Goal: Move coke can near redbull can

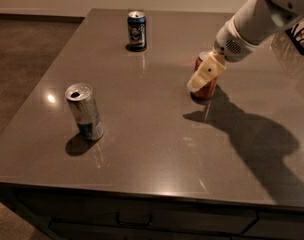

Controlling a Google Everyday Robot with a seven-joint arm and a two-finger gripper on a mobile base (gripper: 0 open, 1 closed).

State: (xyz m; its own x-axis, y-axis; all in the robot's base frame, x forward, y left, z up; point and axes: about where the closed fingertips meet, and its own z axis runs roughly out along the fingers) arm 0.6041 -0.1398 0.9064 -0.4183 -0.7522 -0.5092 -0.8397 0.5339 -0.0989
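The coke can [208, 86] stands upright on the grey table [157, 129], right of centre; it is red-orange with a silver top and is mostly covered by my gripper. My gripper [202, 79] comes down from the upper right on a white arm, and its cream finger [204, 73] lies across the can's front, not yet closed on it. The redbull can [85, 112], slim and silver with a blue lower band, stands upright near the table's front left, well apart from the coke can.
A shorter dark blue can [136, 30] with a white emblem stands at the back of the table. The table's front edge [142, 189] has drawers below. Brown floor [22, 59] lies to the left. A dark object [302, 34] sits at the far right.
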